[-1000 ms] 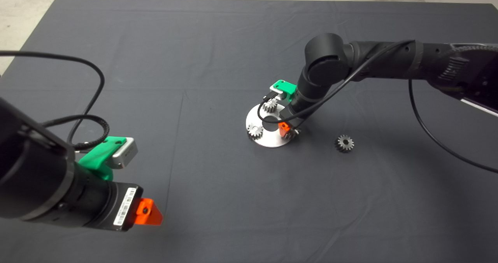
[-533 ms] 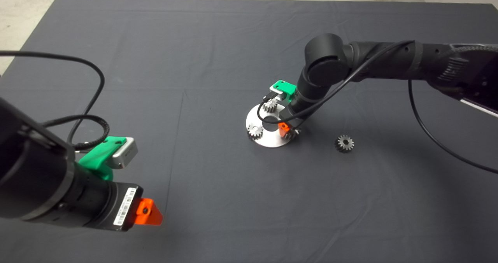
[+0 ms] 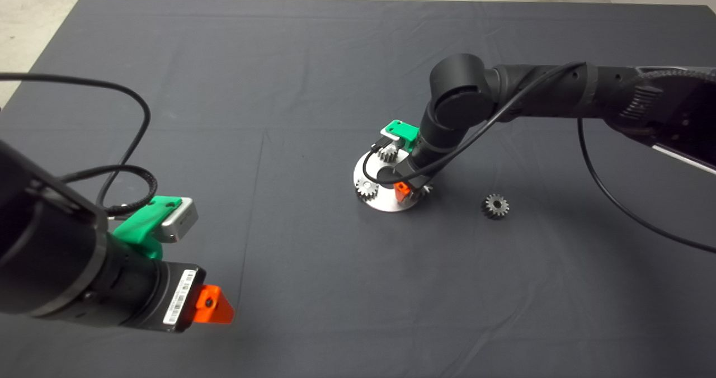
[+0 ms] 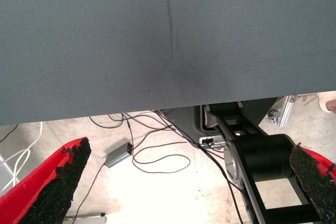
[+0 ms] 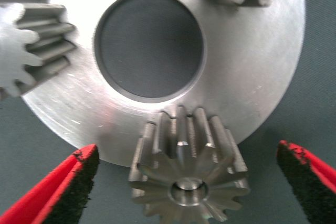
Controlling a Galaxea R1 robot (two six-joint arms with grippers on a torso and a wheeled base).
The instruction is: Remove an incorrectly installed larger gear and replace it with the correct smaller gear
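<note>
The larger gear (image 5: 189,182), silver with long flaring teeth, sits at the edge of a round steel disc (image 5: 252,77). My right gripper (image 5: 185,153) is open and the gear stands between its two fingers, apart from both pads. In the head view the right gripper (image 3: 410,190) hovers low over the disc (image 3: 386,202) and hides most of the larger gear (image 3: 424,191). The smaller gear (image 3: 495,206), dark grey, lies loose on the mat to the right of the disc. My left gripper (image 3: 215,308) is parked at the lower left, open and empty.
Two same-sized short-toothed gears (image 3: 366,188) (image 3: 387,154) stand on the disc around its dark centre hole (image 5: 149,43). The left wrist view shows the mat's edge, floor cables (image 4: 152,156) and the robot's base (image 4: 262,156).
My right arm has shifted slightly to the left and the gripper has moved a little nearer over the larger gear. The left arm and the smaller gear have not moved.
</note>
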